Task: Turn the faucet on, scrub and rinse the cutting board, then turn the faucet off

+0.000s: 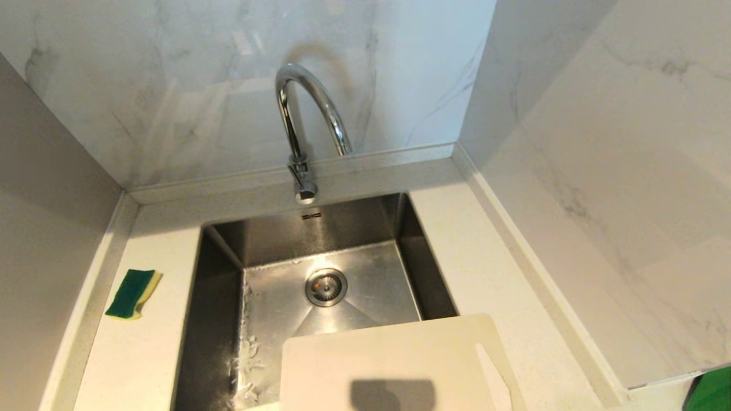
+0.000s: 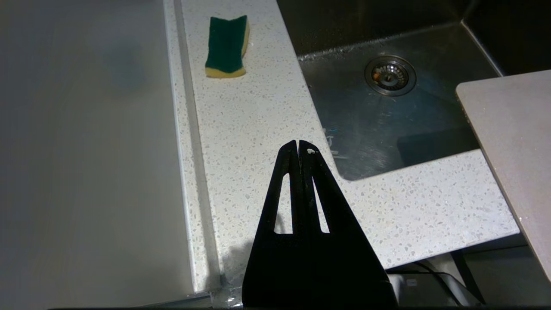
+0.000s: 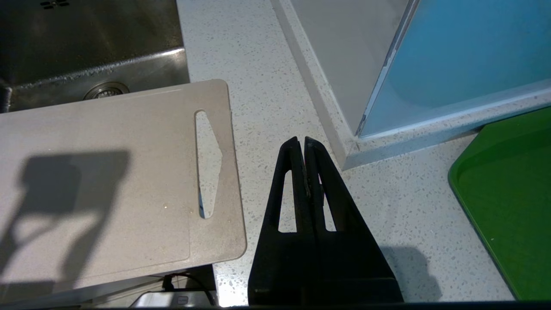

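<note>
The cutting board [image 1: 388, 365] lies flat at the lower centre of the head view, its far part overhanging the near right corner of the sink [image 1: 220, 285] and its handle slot [image 1: 494, 365] toward the right edge. The faucet [image 1: 308, 120] stands at upper centre behind the sink, its arched spout ending over the back of the basin; no water shows. The drain [image 1: 326, 286] sits mid-basin, with wet streaks toward the lower left. A green-and-yellow sponge [image 1: 133, 293] lies on the bench [image 1: 137, 354] at the left of the frame, well apart from the board. Neither arm shows in the head view. The left hand [image 2: 298, 144] hangs over the bench near the sink's corner, fingers pressed together, empty. The right hand [image 3: 300, 141] hangs over bare bench just beside the board's slotted end, likewise closed and empty. A green tray [image 3: 512, 198] sits at that view's right edge.
</note>
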